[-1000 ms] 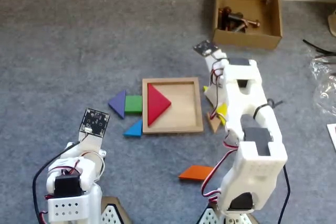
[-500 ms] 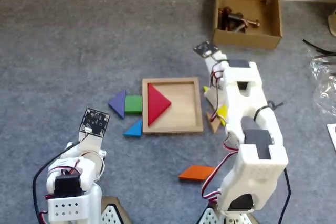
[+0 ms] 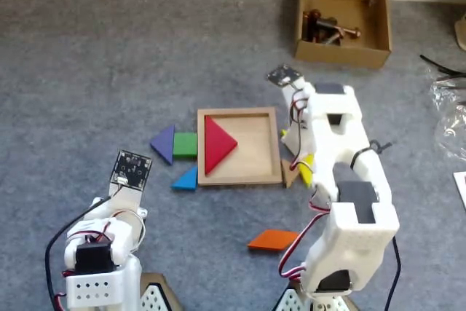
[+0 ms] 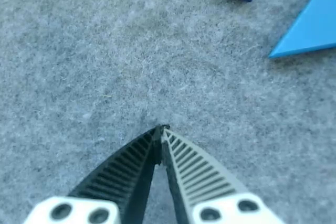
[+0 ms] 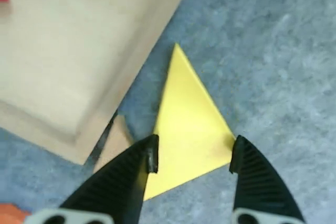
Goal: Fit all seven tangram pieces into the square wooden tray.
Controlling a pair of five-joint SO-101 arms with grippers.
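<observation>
Your right claw (image 5: pixel 193 153) stands open over the yellow triangle (image 5: pixel 188 124), with one finger on each side of the piece's wide end; whether the fingers (image 5: pixel 131 171) actually touch it you cannot tell. That triangle lies flat on the grey bench (image 3: pixel 109 71), just beside the outer wall of the square wooden tray (image 3: pixel 239 112), and its sharp tip points along the tray's edge. A small tan piece (image 5: pixel 113 142) lies between the triangle and the tray's corner, touching or nearly touching the wall. In the high view the tray sits at the middle of the frame, and the right arm stretches up from the lower right to the tray's right side. Inside the tray, the red triangle (image 3: pixel 217 143) lies flat against the left wall, and the rest of the floor is bare wood. Left of the tray, the green square (image 3: pixel 185 144) touches the wall, with the purple triangle (image 3: pixel 163 143) just beside it. The blue triangle (image 3: pixel 186 178) lies by the tray's lower left corner. The orange parallelogram (image 3: pixel 273 239) lies well apart, lower in the frame, near the right arm's base. Your left claw (image 4: pixel 160 129) is closed on nothing, its tips meeting over bare bench, near the blue and purple triangles. A cardboard box (image 3: pixel 342 12) sits at the upper right of the high view
</observation>
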